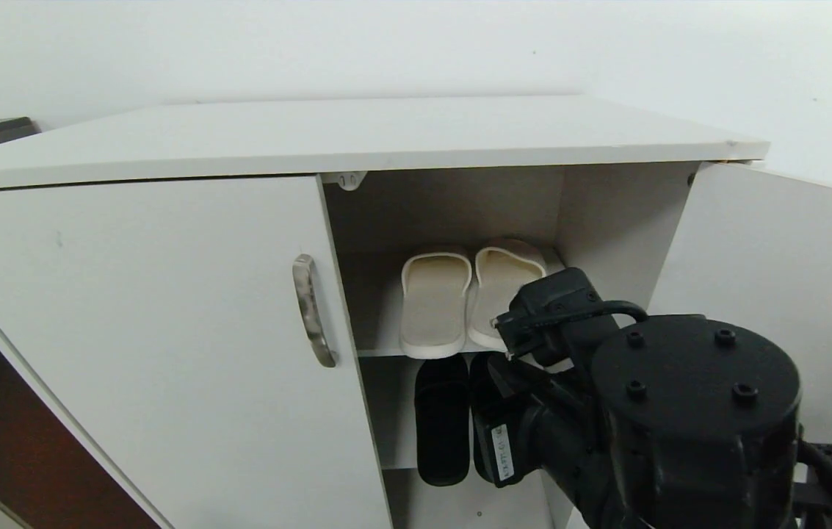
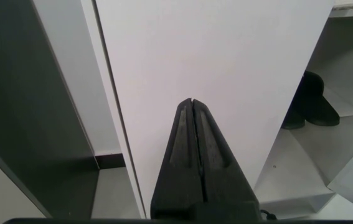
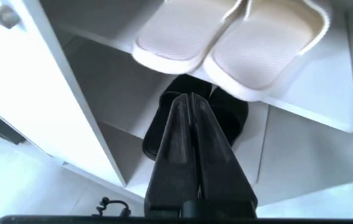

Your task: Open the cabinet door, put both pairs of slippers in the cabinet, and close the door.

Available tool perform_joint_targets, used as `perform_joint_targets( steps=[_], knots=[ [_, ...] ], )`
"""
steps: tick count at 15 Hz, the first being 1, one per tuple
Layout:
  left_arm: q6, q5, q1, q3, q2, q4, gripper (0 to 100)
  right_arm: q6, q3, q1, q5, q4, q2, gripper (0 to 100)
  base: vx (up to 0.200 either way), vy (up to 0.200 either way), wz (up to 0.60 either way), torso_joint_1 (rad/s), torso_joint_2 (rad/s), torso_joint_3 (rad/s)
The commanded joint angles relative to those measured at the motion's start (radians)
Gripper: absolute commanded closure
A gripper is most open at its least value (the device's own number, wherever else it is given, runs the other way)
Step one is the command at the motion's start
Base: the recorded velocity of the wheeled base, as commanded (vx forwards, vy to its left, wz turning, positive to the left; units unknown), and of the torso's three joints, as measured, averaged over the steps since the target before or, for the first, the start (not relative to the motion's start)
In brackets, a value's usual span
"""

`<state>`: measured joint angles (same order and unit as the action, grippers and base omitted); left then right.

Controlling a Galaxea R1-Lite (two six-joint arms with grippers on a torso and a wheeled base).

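Note:
The white cabinet point(image 1: 357, 139) has its right door point(image 1: 775, 279) swung open and its left door point(image 1: 151, 330) closed. A white pair of slippers point(image 1: 460, 301) point(image 3: 226, 37) lies on the upper shelf point(image 3: 325, 93). A black pair of slippers point(image 1: 442, 419) point(image 3: 233, 117) lies on the shelf below. My right gripper point(image 3: 192, 96) is shut and empty, just in front of the black pair. My left gripper point(image 2: 192, 101) is shut and empty, low before the closed left door point(image 2: 213, 56), with the black slippers point(image 2: 313, 102) off to its side.
A metal handle point(image 1: 310, 308) sits on the closed left door near its inner edge. A dark piece of furniture point(image 1: 12, 441) stands to the left of the cabinet. The open door stretches out to the right of my right arm point(image 1: 680, 426).

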<state>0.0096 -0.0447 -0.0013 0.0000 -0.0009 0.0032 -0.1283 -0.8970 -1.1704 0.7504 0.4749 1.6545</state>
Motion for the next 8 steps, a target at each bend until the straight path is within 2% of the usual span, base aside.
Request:
perform_joint_targets(
  steps=[1,6,8],
  knots=[
    [0.0,0.0,0.0,0.0,0.001,0.0,100,0.001,0.021,-0.002,0.0,0.002,0.005,100,0.0,0.0,0.0,0.0,0.0,0.0],
    [0.0,0.0,0.0,0.0,0.001,0.0,100,-0.002,0.021,0.005,-0.002,0.031,0.03,100,0.0,0.0,0.0,0.0,0.0,0.0],
    [0.0,0.0,0.0,0.0,0.001,0.0,100,-0.002,0.023,0.009,-0.002,0.031,0.036,100,-0.2,0.0,0.0,0.005,0.0,0.002]
  ],
)
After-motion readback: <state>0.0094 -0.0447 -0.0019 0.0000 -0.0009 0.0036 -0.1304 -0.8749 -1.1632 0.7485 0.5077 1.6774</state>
